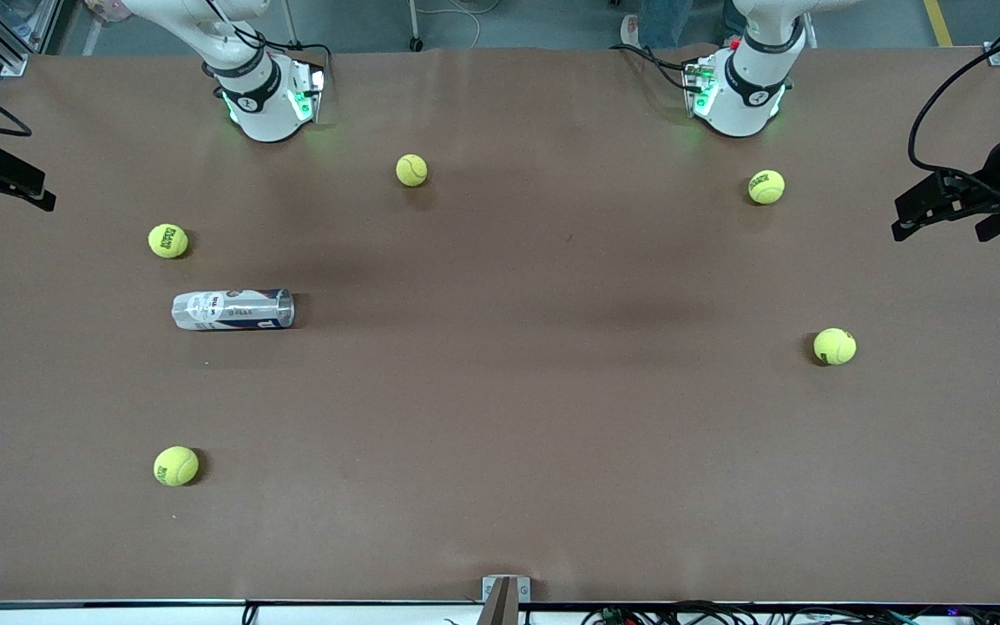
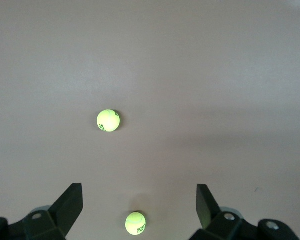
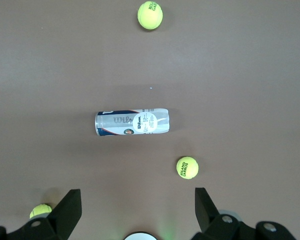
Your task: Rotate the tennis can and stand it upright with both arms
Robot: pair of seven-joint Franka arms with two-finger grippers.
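Clear plastic with a white, navy and red label, the tennis can (image 1: pixel 233 310) lies on its side on the brown surface (image 1: pixel 500 417), toward the right arm's end, its long axis running along the line between the two bases. It is not yet upright and nothing touches it. One tennis ball (image 1: pixel 167 240) sits near the can, farther from the front camera; another (image 1: pixel 175 465) lies well apart from it, nearer that camera. The right end effector (image 3: pixel 137 212) hangs high above the can with fingers spread wide, likely so that it can look down on the can first. The left end effector (image 2: pixel 140 207), also spread open, waits well apart from the can, over the left arm's end.
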